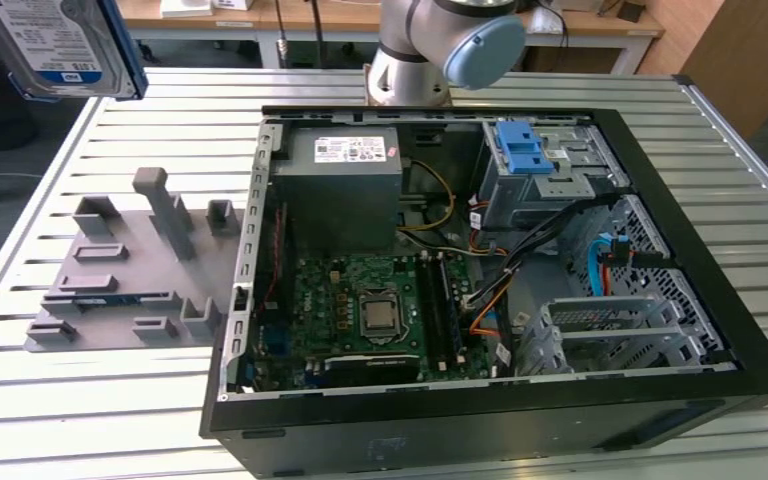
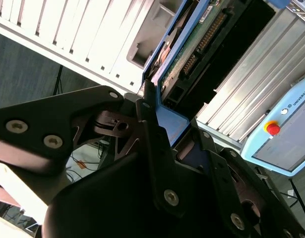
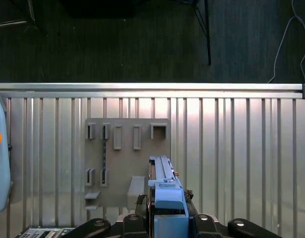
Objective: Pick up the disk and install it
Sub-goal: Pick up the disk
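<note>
Seemingly the gripper's fingers clamp the disk edge-on between them, above the grey fixture plate.

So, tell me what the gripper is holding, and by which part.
The gripper holds the disk, with its fingers shut on the blue plastic bracket at one end, edge-on above the slatted table.

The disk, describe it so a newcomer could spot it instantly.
Find the open black computer case on the slatted table, then look to the exterior view's upper left corner, above the grey slotted fixture. There the disk hangs in the air, clamped in the gripper. Unlike the boxy grey power supply in the case, it is flat, silver, blue-labelled and blue-edged.
</note>
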Tool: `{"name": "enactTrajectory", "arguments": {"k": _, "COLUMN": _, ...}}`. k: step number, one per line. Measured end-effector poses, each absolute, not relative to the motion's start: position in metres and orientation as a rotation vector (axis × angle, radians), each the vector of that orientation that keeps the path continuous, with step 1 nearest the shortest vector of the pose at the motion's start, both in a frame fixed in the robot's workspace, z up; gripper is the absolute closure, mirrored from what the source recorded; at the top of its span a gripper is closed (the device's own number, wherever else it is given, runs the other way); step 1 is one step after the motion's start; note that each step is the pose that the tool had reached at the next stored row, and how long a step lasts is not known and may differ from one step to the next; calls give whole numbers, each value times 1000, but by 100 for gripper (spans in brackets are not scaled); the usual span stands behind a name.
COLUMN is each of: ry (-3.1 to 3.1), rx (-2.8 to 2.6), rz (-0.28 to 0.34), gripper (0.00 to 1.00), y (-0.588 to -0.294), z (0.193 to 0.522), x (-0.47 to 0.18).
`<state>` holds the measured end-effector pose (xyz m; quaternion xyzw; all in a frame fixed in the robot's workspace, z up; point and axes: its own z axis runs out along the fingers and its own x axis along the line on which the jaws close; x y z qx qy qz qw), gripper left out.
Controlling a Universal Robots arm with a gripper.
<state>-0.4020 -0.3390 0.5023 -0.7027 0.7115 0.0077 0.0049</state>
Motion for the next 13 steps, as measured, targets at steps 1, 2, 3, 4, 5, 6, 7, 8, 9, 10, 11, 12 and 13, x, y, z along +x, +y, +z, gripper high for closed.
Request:
{"name": "enactTrajectory", "arguments": {"k": 1, "ry": 2228, "rx": -2201, "rz": 24, "gripper": 64, "y": -339, "z": 502, "x": -401}}
{"name": "enactTrajectory", "arguments": {"k": 2, "ry": 2228, "rx": -2201, "rz": 24, "gripper": 64, "y": -339, "z": 502, "x": -401}}
{"name": "enactTrajectory", "arguments": {"k": 3, "ry": 2228, "rx": -2200, "rz": 24, "gripper": 64, "y": -339, "z": 502, "x": -401}}
{"name": "enactTrajectory", "arguments": {"k": 4, "ry": 2228, "rx": -2201, "rz": 24, "gripper": 64, "y": -339, "z": 502, "x": -400}}
{"name": "enactTrajectory", "arguments": {"k": 5, "ry": 2228, "rx": -2201, "rz": 24, "gripper": 64, "y": -339, "z": 502, "x": -400}}
{"name": "enactTrajectory", "arguments": {"k": 6, "ry": 2228, "rx": -2201, "rz": 24, "gripper": 64, "y": -339, "z": 502, "x": -399}}
{"name": "enactTrajectory", "arguments": {"k": 7, "ry": 2228, "rx": -2201, "rz": 24, "gripper": 64, "y": -339, "z": 502, "x": -398}}
{"name": "enactTrajectory", "arguments": {"k": 8, "ry": 2228, "rx": -2201, "rz": 24, "gripper": 64, "y": -339, "z": 502, "x": -398}}
{"name": "enactTrajectory", "arguments": {"k": 9, "ry": 2228, "rx": -2201, "rz": 24, "gripper": 64, "y": -339, "z": 502, "x": -397}}
{"name": "enactTrajectory", "arguments": {"k": 10, "ry": 2228, "rx": -2201, "rz": 24, "gripper": 64, "y": -339, "z": 502, "x": -396}}
{"name": "enactTrajectory", "arguments": {"k": 11, "ry": 2228, "rx": -2201, "rz": 24, "gripper": 64, "y": -339, "z": 502, "x": -396}}
{"name": "enactTrajectory", "arguments": {"k": 12, "ry": 2228, "rx": -2201, "rz": 24, "gripper": 64, "y": -339, "z": 502, "x": -395}}
{"name": "enactTrajectory", "arguments": {"k": 13, "ry": 2228, "rx": -2201, "rz": 24, "gripper": 64, "y": -339, "z": 502, "x": -394}}
